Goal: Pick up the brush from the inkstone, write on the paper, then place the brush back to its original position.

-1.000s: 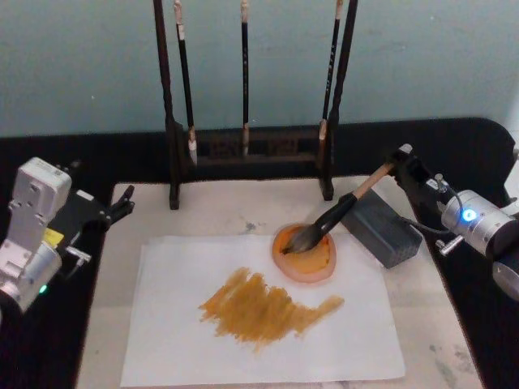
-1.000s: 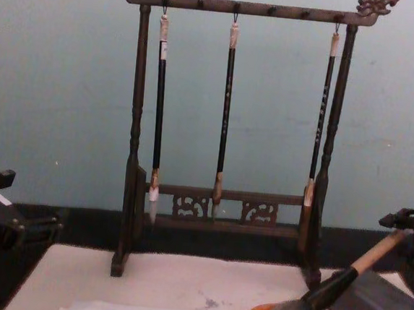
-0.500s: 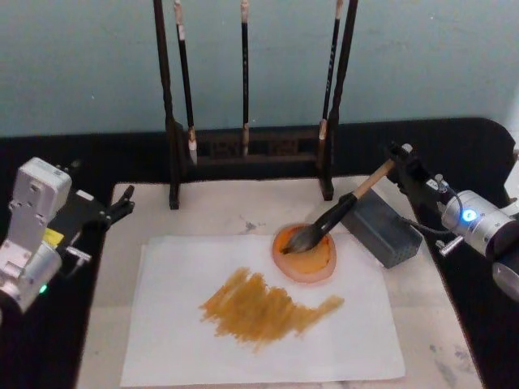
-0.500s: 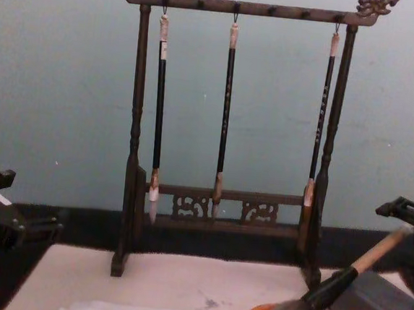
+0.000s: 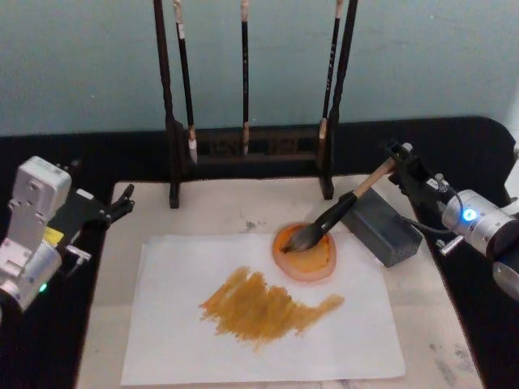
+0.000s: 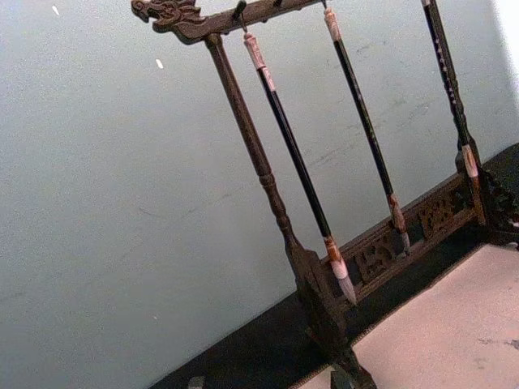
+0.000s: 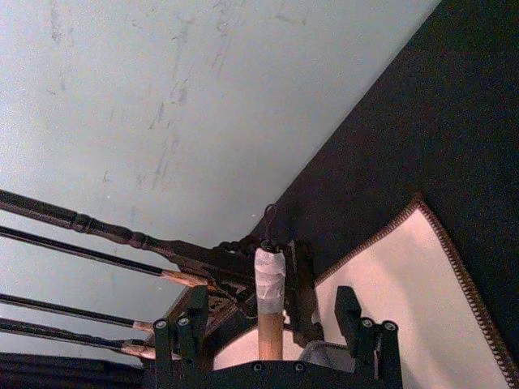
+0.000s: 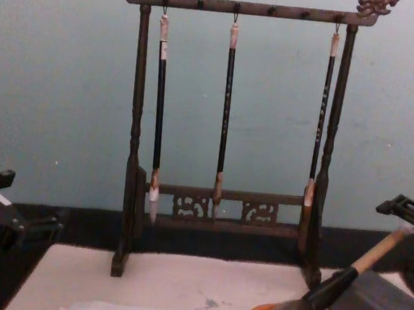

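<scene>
**Q:** What lies to the left of the round orange-brown inkstone (image 5: 305,252)?

**A:** The left gripper (image 5: 122,203) hangs at the far left, well apart from the inkstone, beyond the edge of the pale mat (image 5: 219,209). Its fingers grasp nothing; they are wide open. The flat off-white paper (image 5: 178,340) spreads left of and in front of the inkstone, carrying a broad ochre smear (image 5: 263,308). The inkstone sits on the paper's rear right part.

**Q:** Where is the brush?

**A:** The large calligraphy brush with tan wooden handle and bushy dark bristles (image 5: 332,216) rests bristles-down in the inkstone. The handle slants up and to the right, across the corner of the grey rectangular block (image 5: 381,231) just right of the inkstone.

**Q:** What stands behind the inkstone?

**A:** A dark wooden brush rack (image 8: 241,8) with three thin dark brushes (image 8: 225,120) hanging from it.

**Q:** State of the right gripper?

**A:** The right gripper (image 5: 403,162) sits to the right of the inkstone, at the brush's upper end. Its fingers (image 7: 350,316) are spread, standing clear on both sides of the whitish taped end cap (image 7: 270,275); the brush is released.
</scene>
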{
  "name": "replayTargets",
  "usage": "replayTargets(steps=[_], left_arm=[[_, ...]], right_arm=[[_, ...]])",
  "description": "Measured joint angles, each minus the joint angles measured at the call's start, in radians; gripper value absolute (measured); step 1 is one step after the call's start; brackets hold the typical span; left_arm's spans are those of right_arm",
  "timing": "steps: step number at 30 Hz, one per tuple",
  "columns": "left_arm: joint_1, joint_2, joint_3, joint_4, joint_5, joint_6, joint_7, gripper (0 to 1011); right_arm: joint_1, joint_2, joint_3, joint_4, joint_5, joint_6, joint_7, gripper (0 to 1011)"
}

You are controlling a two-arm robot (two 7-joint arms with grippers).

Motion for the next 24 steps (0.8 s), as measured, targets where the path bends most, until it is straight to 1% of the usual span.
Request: replayTargets(steps=[5, 7, 8, 11, 13, 16, 18, 20, 21, 23, 24], left_arm=[[0.0, 0.0, 0.0, 0.0, 0.0, 0.0, 0.0, 1010], [0.0, 0.0, 0.0, 0.0, 0.0, 0.0, 0.0, 1010], [0.0, 0.0, 0.0, 0.0, 0.0, 0.0, 0.0, 1010], [0.0, 0.0, 0.0, 0.0, 0.0, 0.0, 0.0, 1010], [0.0, 0.0, 0.0, 0.0, 0.0, 0.0, 0.0, 1010], [0.0, 0.0, 0.0, 0.0, 0.0, 0.0, 0.0, 1010], [0.0, 0.0, 0.0, 0.0, 0.0, 0.0, 0.0, 1010], [0.0, 0.0, 0.0, 0.0, 0.0, 0.0, 0.0, 1010], [0.0, 0.0, 0.0, 0.0, 0.0, 0.0, 0.0, 1009], [0.0, 0.0, 0.0, 0.0, 0.0, 0.0, 0.0, 1010], [0.0, 0.0, 0.0, 0.0, 0.0, 0.0, 0.0, 1010]], right_arm=[[-0.017, 0.017, -0.004, -0.026, 0.015, -0.008, -0.015, 1000], [-0.034, 0.031, -0.004, -0.055, 0.023, -0.016, -0.03, 1000], [-0.034, 0.031, -0.004, -0.055, 0.023, -0.016, -0.03, 1000], [-0.055, 0.049, -0.005, -0.089, 0.027, -0.03, -0.039, 1000], [-0.081, 0.071, -0.008, -0.131, 0.022, -0.053, -0.038, 1000], [-0.103, 0.091, -0.013, -0.173, 0.002, -0.081, -0.032, 1000], [-0.124, 0.112, -0.02, -0.216, -0.039, -0.121, -0.027, 1000], [-0.14, 0.128, -0.033, -0.253, -0.107, -0.174, -0.027, 1000], [-0.154, 0.141, -0.048, -0.286, -0.187, -0.23, -0.029, 1000], [-0.167, 0.152, -0.062, -0.311, -0.276, -0.29, -0.03, 1000], [-0.177, 0.162, -0.079, -0.329, -0.36, -0.344, -0.032, 1000]])
